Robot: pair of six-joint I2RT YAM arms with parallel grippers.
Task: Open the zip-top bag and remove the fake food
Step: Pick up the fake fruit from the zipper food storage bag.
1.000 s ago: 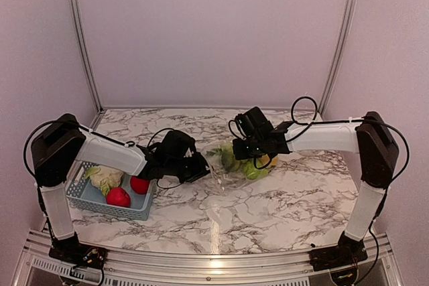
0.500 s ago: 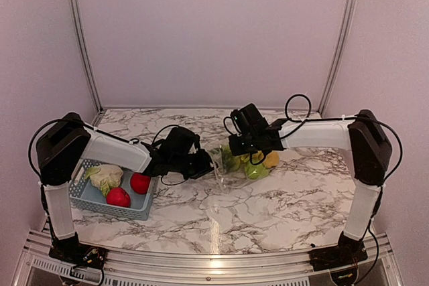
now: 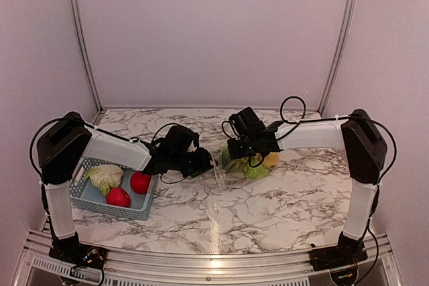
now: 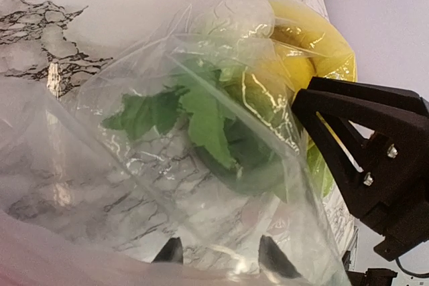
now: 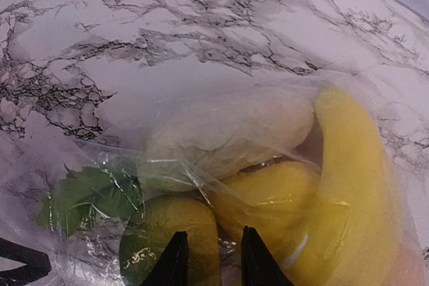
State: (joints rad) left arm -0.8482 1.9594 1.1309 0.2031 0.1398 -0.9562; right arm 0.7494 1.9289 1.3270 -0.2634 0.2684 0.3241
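Just right of the basket [image 3: 114, 209], looks like the zip-top bag [image 4: 134, 185] lying lengthwise away from it, left gripper [image 4: 222, 256] half open at the near end, right gripper [image 5: 213, 259] nearly closed over the fake food [image 5: 348, 185], grip unclear.

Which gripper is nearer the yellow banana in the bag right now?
Right. The right gripper is directly at the banana inside the zip-top bag; the left gripper sits at the bag's opposite end.
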